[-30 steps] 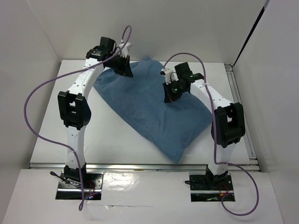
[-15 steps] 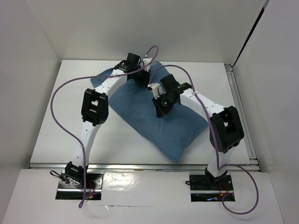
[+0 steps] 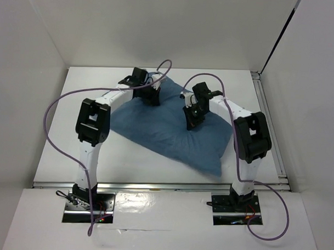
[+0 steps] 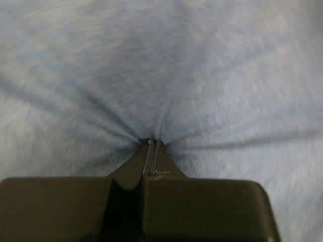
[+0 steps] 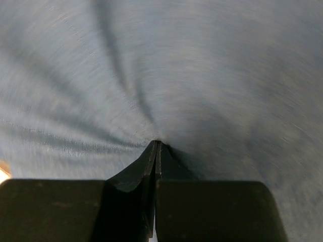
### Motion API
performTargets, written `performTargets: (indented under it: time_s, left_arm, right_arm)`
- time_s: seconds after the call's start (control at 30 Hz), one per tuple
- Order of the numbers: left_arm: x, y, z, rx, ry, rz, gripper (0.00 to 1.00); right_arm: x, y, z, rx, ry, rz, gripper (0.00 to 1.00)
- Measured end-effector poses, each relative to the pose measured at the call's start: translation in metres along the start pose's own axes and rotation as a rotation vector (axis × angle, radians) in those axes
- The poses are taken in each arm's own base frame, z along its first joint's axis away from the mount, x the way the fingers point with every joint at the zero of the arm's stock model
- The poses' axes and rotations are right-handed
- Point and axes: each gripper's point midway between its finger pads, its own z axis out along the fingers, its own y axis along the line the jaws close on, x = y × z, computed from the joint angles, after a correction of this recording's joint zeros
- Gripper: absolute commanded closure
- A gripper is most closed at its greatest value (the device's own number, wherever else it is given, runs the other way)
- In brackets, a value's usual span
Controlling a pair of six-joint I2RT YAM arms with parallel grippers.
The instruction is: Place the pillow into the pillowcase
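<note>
The slate-blue pillowcase (image 3: 166, 137) lies plump and wrinkled across the middle of the white table. My left gripper (image 3: 151, 95) is over its left middle, shut on a pinch of the blue cloth (image 4: 161, 65), with creases running out from the fingertips (image 4: 152, 142). My right gripper (image 3: 191, 121) is over the case's right middle, also shut on a pinch of the cloth (image 5: 202, 75), which puckers at its tips (image 5: 157, 143). The cream pillow does not show in any view.
The white table (image 3: 61, 154) has a metal rail along its right side (image 3: 268, 126) and along its near edge (image 3: 154, 186). White walls enclose the back and both sides. Purple cables loop from both arms (image 3: 53, 148).
Both grippers moved with the cloth pinched. The left one swung right, then back toward the left. The pillowcase turned and spread, its near corner shifting right.
</note>
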Motion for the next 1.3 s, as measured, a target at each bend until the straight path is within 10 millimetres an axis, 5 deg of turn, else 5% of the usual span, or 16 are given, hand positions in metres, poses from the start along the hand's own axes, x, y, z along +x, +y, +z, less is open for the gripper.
performTargets:
  time_s: [0.37, 0.6, 0.63, 0.7, 0.73, 0.8, 0.9, 1.0, 1.2, 1.3]
  left_arm:
    - [0.056, -0.023, -0.059, 0.000, 0.077, -0.081, 1.00]
    - [0.073, -0.036, -0.073, 0.015, 0.122, -0.114, 0.97]
    - [0.073, -0.036, -0.073, 0.016, 0.123, -0.116, 0.80]
    - [0.072, -0.035, -0.076, 0.024, 0.119, -0.128, 0.67]
    - [0.070, -0.034, -0.079, 0.030, 0.114, -0.140, 0.56]
    - [0.063, -0.032, -0.087, 0.046, 0.100, -0.171, 0.46]
    - [0.046, -0.018, -0.104, 0.026, 0.064, -0.214, 0.23]
    - [0.023, 0.001, -0.124, -0.043, 0.015, -0.232, 0.11]
    - [-0.043, 0.009, -0.179, -0.193, -0.140, -0.177, 0.10]
    - [-0.059, 0.001, -0.205, -0.243, -0.196, -0.151, 0.10]
  right_arm:
    - [-0.038, -0.029, 0.015, -0.026, -0.021, 0.091, 1.00]
    - [-0.065, -0.039, 0.017, -0.001, -0.070, 0.070, 1.00]
    - [-0.066, -0.038, 0.018, -0.002, -0.072, 0.067, 0.92]
    - [-0.066, -0.037, 0.017, 0.000, -0.072, 0.067, 0.72]
    - [-0.067, -0.035, 0.017, -0.002, -0.074, 0.066, 0.49]
    - [-0.069, -0.027, 0.011, -0.012, -0.093, 0.063, 0.32]
    - [-0.079, -0.012, -0.014, 0.005, -0.156, 0.023, 0.12]
    - [-0.103, -0.004, -0.062, 0.053, -0.307, -0.022, 0.02]
    - [-0.137, -0.012, -0.170, 0.188, -0.635, -0.039, 0.00]
    - [-0.131, -0.037, -0.187, 0.249, -0.691, 0.014, 0.00]
